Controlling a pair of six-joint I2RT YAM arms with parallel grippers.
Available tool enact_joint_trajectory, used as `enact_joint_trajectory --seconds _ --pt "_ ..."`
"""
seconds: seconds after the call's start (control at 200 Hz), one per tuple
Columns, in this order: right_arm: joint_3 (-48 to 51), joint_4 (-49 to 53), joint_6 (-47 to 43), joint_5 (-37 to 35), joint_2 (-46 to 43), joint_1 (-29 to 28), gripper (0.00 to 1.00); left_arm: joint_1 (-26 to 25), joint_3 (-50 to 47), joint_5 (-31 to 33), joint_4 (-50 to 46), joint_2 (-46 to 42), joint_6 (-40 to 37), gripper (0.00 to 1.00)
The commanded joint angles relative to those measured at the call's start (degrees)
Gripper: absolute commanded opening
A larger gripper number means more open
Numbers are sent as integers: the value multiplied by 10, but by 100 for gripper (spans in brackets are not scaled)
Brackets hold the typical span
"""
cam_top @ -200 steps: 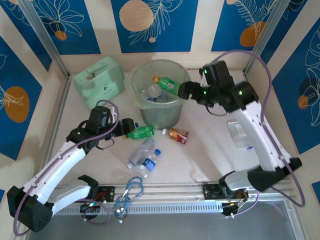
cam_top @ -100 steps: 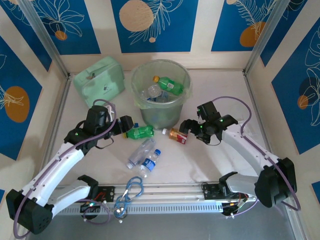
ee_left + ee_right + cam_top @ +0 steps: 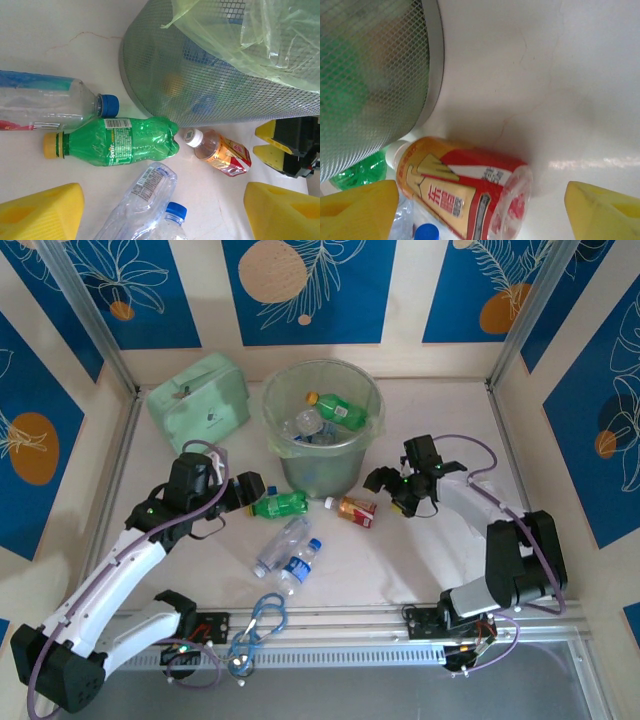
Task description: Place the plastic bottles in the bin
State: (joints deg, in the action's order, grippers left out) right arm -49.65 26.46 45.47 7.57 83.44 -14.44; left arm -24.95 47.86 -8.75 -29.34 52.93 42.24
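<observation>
Your right pincer [image 3: 482, 211] is spread wide to the right of the red-label bottle [image 3: 462, 192]; move left as you drop, pinch it mid-body so it can't roll. Your left pincer [image 3: 160, 215] gapes wide too.

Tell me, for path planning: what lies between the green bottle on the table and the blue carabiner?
A clear bottle and a blue-capped bottle, side by side, in the top view.

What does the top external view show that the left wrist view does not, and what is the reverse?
Top external view: the mint-green zip case, the blue carabiner, and a green bottle lying inside the bin. Left wrist view: the mesh texture of the bin wall and the brand print on the Sprite bottle. Both: that Sprite bottle, the red-labelled bottle and the clear bottles with blue caps.
</observation>
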Motion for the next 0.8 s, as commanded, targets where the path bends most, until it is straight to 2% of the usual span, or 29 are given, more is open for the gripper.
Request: enact_joint_trajectory --seconds 0.0,0.18,0.33,0.735,0.795 --pt "-30 -28 2 36 32 1 83 9 -6 -11 5 -5 7 83" --pt "-36 -46 12 51 70 -4 77 11 -13 -12 4 -10 8 83" --pt "-33 -43 18 55 69 -21 74 12 -15 -17 7 -7 9 83" --pt "4 31 31 14 -1 -98 74 15 -17 -23 18 -1 13 83" --pt "9 43 37 0 -6 -116 77 15 -19 -24 19 -1 14 83"
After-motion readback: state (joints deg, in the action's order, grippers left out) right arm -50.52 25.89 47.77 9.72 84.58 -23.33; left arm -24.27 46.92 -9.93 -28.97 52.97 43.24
